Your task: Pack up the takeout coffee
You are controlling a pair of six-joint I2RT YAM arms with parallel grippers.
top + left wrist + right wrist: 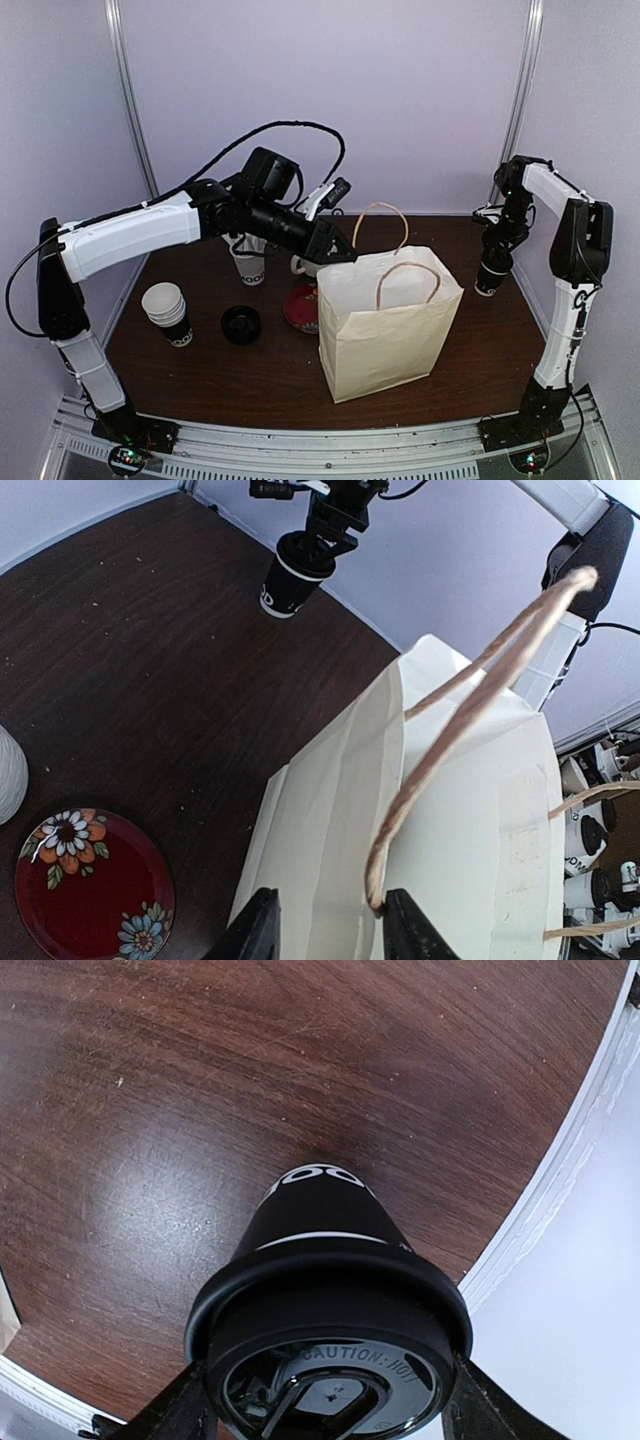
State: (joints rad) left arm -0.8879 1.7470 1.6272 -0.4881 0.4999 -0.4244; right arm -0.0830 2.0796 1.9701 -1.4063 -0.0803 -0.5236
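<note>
A black paper cup (320,1225) with a black lid and white lettering is held by my right gripper (328,1400), shut on the lid's sides. It is at the table's far right (488,278), at or just above the wood, and also shows in the left wrist view (288,580). A black round lidded thing (241,324) stands at the left; I cannot tell whether it is the second cup. The cream paper bag (385,335) stands open at the centre. My left gripper (330,920) is open, with its jaws either side of the bag's rim (470,820) by a rope handle (480,680).
A stack of white cups (168,312) stands at the left. A white cup with straws (250,265) and a cream mug (300,266) stand behind a red flowered plate (300,308), which also shows in the left wrist view (90,890). Walls enclose the table.
</note>
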